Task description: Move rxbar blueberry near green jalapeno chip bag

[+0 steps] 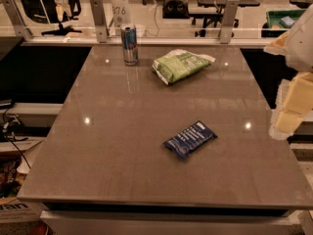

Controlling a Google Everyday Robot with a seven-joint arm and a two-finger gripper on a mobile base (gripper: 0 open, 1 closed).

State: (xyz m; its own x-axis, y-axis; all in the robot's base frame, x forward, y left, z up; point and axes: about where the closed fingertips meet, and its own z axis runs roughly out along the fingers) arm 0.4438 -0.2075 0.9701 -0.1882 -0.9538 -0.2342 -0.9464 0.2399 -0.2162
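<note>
**While the Move Waits, Every Step Is Left to Do**

Though the wide grey-brown polished bench (122, 170) is set, none of the job looks done. The robot's pale, blurred tool (288, 116) hangs off the bench's right edge, touching nothing. It is fully open, and no load shows. The light green and white crinkled foil chip bag (180, 65) sits at the far centre. The small flat dark navy rxbar blueberry wrapper (190, 139) lies well apart from it, nearer the front. Reach, grasp, carry and placement all appear outstanding.
</note>
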